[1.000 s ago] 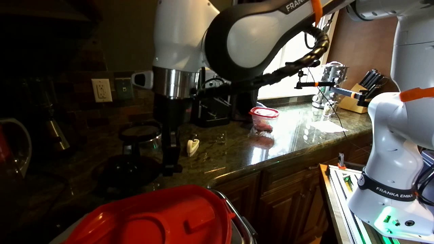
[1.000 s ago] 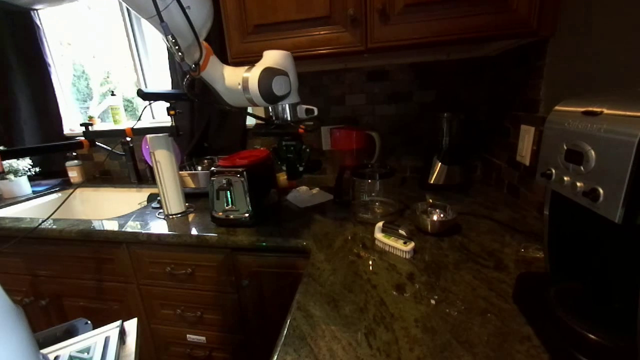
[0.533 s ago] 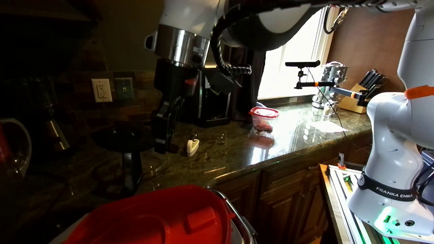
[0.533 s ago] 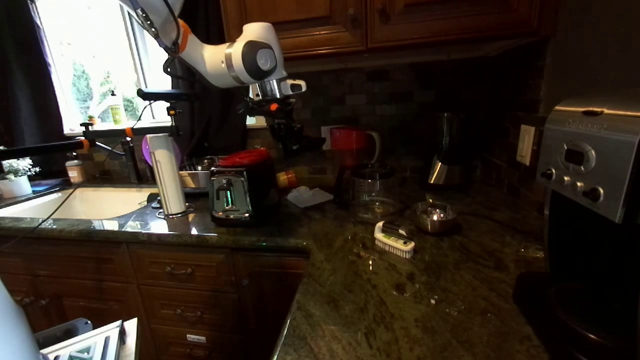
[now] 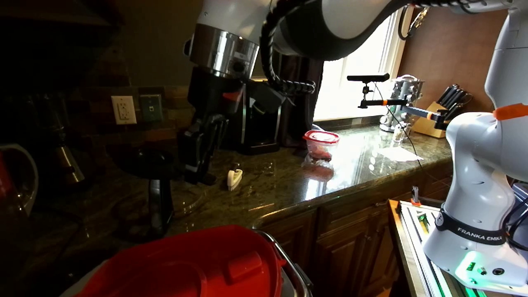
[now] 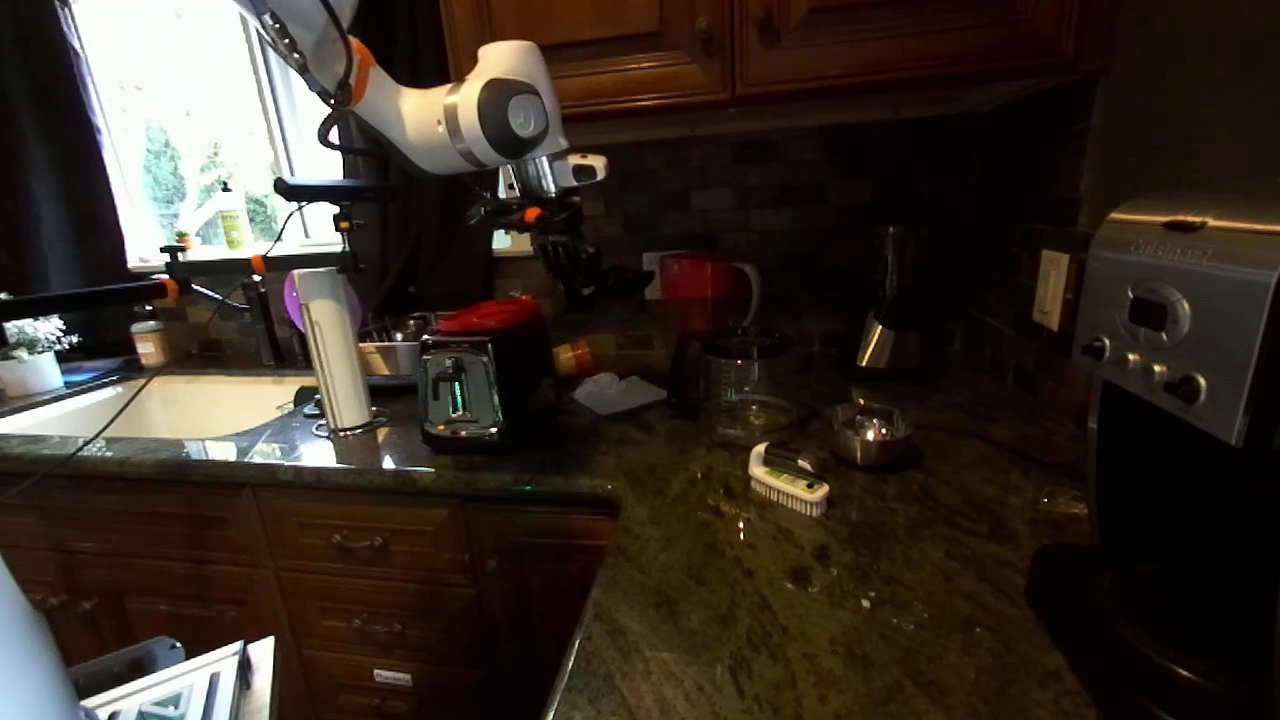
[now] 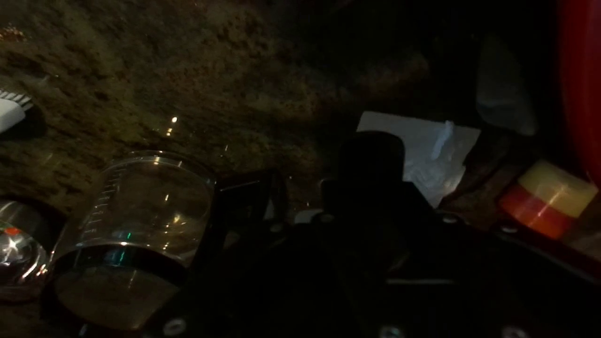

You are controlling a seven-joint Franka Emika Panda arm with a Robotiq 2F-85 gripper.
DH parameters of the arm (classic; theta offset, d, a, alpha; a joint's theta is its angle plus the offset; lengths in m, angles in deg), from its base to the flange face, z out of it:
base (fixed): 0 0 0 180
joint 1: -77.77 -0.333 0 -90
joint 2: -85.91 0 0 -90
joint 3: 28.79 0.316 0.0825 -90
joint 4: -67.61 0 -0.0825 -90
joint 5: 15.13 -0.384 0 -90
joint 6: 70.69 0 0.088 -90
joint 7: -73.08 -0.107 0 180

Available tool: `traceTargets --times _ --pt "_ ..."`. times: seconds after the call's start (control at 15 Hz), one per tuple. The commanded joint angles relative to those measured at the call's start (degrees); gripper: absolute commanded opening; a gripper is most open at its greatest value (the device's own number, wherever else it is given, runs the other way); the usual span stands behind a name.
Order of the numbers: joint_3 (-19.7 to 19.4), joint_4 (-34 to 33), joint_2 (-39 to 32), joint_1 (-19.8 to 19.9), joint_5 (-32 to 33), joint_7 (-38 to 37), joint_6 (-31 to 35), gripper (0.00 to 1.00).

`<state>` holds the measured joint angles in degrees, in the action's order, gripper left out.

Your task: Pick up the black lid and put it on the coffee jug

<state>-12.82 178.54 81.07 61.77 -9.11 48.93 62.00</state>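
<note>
My gripper (image 5: pixel 197 175) is shut on the edge of the black lid (image 5: pixel 142 163) and holds it tilted, well above the counter. In an exterior view the lid (image 6: pixel 628 283) juts from the fingers (image 6: pixel 582 283). The glass coffee jug (image 6: pixel 735 390), with a black rim and handle, stands on the counter below, to the right of the gripper there. In an exterior view the lid covers most of it; the black handle (image 5: pixel 160 206) shows. In the wrist view the jug (image 7: pixel 141 202) is left of the dark gripper (image 7: pixel 371 159); the lid cannot be made out there.
A toaster (image 6: pixel 462 400) carries a big red plastic lid (image 5: pixel 177 264). White paper (image 6: pixel 618 394), a red pitcher (image 6: pixel 695 290), a steel bowl (image 6: pixel 868 440) and a white brush (image 6: pixel 790 485) are near the jug. A boxy coffee maker (image 6: pixel 1175 300) stands at far right.
The gripper has risen and tilted, carrying the black lid up with it; over the last half second it moved only slightly. The jug and other objects have not moved.
</note>
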Motion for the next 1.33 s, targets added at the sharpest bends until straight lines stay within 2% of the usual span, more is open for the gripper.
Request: traceTargets --times 0.0,0.13,0.47,0.87,0.93,1.13,1.2,1.27 --pt "-1.2 -3.5 -0.5 -1.1 1.9 -11.3 1.5 0.09" --pt "-1.7 -4.6 0.2 -0.8 2.1 -16.7 1.4 0.09" --pt "-4.0 -2.4 3.3 0.3 9.7 -32.4 0.9 0.09" --pt "-4.5 -0.7 4.9 1.1 17.9 -51.9 -5.6 0.09" --pt "-4.4 -2.6 3.0 1.6 15.4 -45.2 -3.4 0.34" --pt "-4.3 -2.5 3.3 1.5 16.5 -49.2 -4.9 0.34" --pt "-4.1 -2.8 2.7 1.6 15.3 -45.9 -4.3 0.09" --pt "-4.0 -3.7 1.8 1.6 12.5 -44.7 -3.9 0.09"
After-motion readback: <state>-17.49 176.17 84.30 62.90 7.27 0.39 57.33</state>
